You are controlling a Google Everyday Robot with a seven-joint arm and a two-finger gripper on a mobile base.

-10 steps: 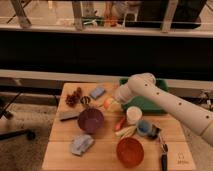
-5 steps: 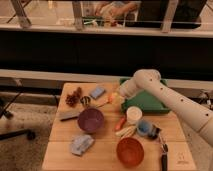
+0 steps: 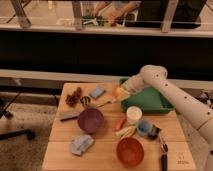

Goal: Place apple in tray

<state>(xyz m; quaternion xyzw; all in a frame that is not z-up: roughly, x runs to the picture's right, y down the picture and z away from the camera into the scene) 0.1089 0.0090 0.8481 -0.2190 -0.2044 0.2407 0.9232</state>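
Gripper [image 3: 123,91] jaws partly hidden behind apple [image 3: 118,92]; arm [image 3: 180,97] cut off right.

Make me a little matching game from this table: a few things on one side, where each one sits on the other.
Things:
1. apple
2. purple bowl
3. orange bowl
4. tray

Places:
A. front edge of the table, nearest the camera
B. in the shut gripper, at the tray's left rim
C. far right of the table, under the arm
D. middle of the table

Pairs: 1-B, 2-D, 3-A, 4-C
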